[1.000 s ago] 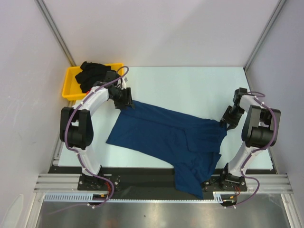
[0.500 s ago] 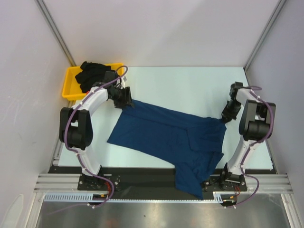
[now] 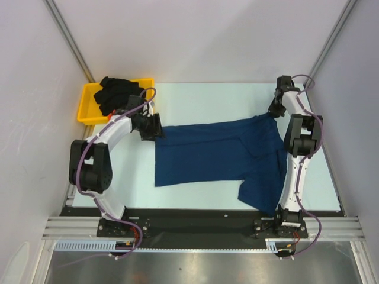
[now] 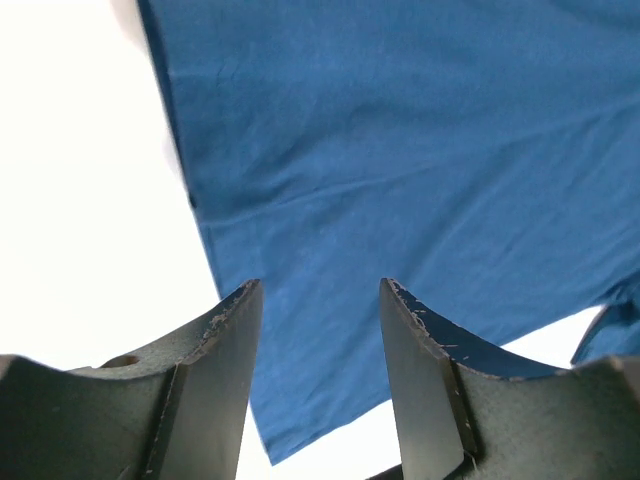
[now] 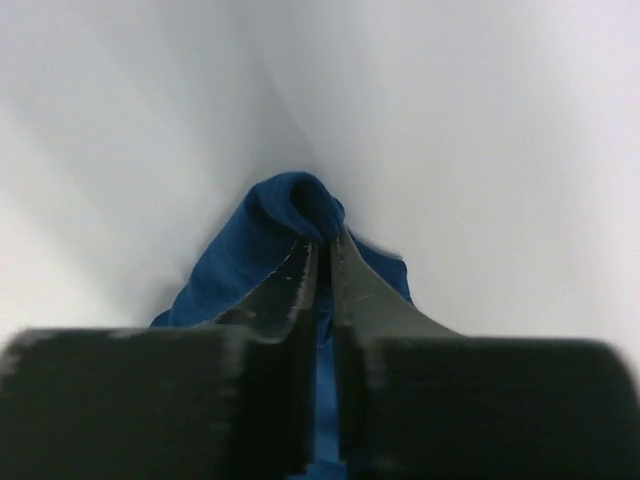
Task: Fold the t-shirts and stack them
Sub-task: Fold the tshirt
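A navy blue t-shirt [image 3: 213, 151] lies stretched across the table, one part hanging down toward the front right. My right gripper [image 3: 273, 111] is at the far right, shut on a bunched corner of the navy t-shirt [image 5: 290, 205]; in the right wrist view the cloth is pinched between the jaws of the right gripper [image 5: 322, 240]. My left gripper [image 3: 156, 127] sits at the shirt's upper left corner. The left wrist view shows the left gripper [image 4: 315, 290] open over the blue cloth [image 4: 400, 150], gripping nothing. A black t-shirt [image 3: 115, 92] is heaped in the tray.
A yellow plastic tray [image 3: 86, 111] stands at the table's far left corner. Grey walls close in the table on the left, back and right. A black rail [image 3: 189, 222] runs along the near edge by the arm bases.
The right gripper shut on the shirt's right corner and pulled it to the far right. The shirt went from lying diagonal and rumpled to stretched out. The left gripper barely moved.
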